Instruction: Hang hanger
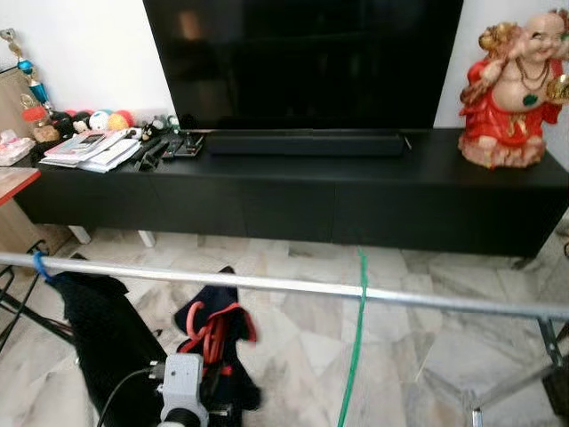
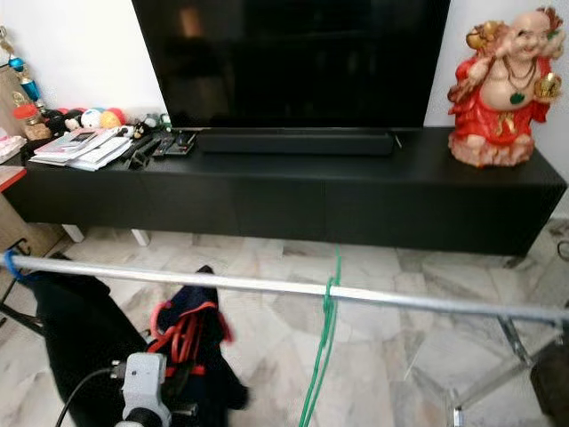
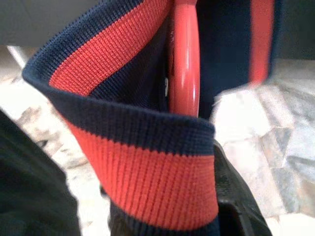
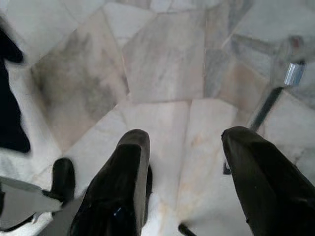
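Note:
A silver rail (image 1: 267, 284) crosses the view at chest height. A thin green hanger (image 1: 360, 294) is hooked on it and hangs straight down. Below the rail, left of the green one, a red hanger (image 1: 212, 334) carries a navy and red striped garment (image 3: 147, 162). My left gripper (image 1: 206, 390) is shut on that hanger from below; the red bar (image 3: 184, 59) runs close along one black finger (image 3: 236, 206). The hanger's hook is under the rail, not on it. My right gripper (image 4: 189, 162) is open over the marble floor, holding nothing.
A black garment (image 1: 98, 329) on a blue hook (image 1: 40, 266) hangs at the rail's left end. The rack's metal legs (image 1: 507, 387) spread at the right. Behind stand a long black TV console (image 1: 356, 191), a TV, and a red statue (image 1: 511, 89).

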`<state>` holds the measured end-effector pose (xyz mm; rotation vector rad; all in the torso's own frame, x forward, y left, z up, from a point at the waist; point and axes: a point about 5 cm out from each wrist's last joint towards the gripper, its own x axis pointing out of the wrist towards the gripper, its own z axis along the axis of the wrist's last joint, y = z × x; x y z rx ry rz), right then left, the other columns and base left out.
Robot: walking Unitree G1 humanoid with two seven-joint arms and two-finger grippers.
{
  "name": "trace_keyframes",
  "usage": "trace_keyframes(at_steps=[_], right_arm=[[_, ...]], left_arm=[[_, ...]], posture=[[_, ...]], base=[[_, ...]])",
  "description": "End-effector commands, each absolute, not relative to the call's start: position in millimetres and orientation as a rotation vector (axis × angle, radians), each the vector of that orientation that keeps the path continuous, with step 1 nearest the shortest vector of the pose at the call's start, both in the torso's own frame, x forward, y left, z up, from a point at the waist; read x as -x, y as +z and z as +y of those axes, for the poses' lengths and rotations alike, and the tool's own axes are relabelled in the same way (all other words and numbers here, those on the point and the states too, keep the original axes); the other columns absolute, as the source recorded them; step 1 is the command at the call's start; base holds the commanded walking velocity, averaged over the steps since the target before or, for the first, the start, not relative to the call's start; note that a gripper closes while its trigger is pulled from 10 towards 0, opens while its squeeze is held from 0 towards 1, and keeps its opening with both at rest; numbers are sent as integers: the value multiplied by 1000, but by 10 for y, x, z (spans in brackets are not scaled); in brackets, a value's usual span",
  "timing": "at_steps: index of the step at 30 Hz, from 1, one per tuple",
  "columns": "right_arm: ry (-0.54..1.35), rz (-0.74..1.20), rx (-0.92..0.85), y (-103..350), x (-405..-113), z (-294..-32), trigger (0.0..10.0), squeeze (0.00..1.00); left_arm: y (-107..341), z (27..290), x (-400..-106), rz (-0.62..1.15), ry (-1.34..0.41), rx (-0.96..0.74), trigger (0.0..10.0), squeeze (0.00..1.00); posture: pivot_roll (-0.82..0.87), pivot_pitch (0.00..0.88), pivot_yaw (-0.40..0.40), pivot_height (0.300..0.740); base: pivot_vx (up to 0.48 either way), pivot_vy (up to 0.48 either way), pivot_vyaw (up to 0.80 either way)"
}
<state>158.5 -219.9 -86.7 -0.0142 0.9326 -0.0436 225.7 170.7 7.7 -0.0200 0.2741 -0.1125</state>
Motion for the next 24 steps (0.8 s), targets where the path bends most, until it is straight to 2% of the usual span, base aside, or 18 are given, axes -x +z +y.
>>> trace_keyframes(at_steps=[1, 5, 12, 17, 24], right_arm=[[-25, 971, 4, -928, -1484, -2111, 10000, 0], [2, 981, 14, -945, -1504, -1992, 10000, 0], [17, 977, 22, -941, -1540, -1930, 10000, 0], [28, 973, 30, -931, -1586, -1884, 10000, 0], [38, 948, 39, -891, -1685, -1875, 10000, 0]], left_arm=[[106, 1762, -2235, 262, -119, -16, 10000, 0], [200, 1708, -2245, 217, -202, -93, 10000, 0], [248, 1709, -2211, 186, -236, -150, 10000, 0], [345, 1758, -2258, 129, -184, -152, 10000, 0], [464, 1765, -2466, 77, -140, -121, 10000, 0]], posture=[[20, 0, 64, 740], [24, 0, 66, 740], [23, 0, 65, 740], [27, 0, 61, 740], [25, 0, 59, 740]], base=[[0, 0, 0], [0, 0, 0], [0, 0, 0], [0, 0, 0], [0, 0, 0]])
